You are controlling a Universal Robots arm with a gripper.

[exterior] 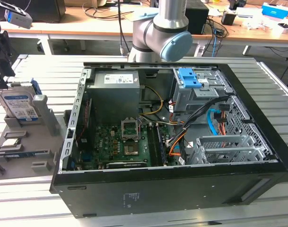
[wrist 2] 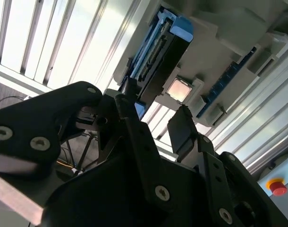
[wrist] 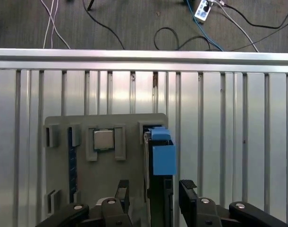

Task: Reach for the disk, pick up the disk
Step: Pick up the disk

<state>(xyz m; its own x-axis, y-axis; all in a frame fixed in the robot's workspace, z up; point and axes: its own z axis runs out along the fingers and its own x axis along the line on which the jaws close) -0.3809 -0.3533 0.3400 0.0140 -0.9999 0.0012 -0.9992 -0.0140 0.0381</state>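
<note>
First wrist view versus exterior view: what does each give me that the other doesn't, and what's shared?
First wrist view: the gripper open, one finger each side of the disk, plus the floor. Exterior view: the open computer case and the arm's joint. Shared: the disk standing on edge in the grey holder on the slatted table.
</note>
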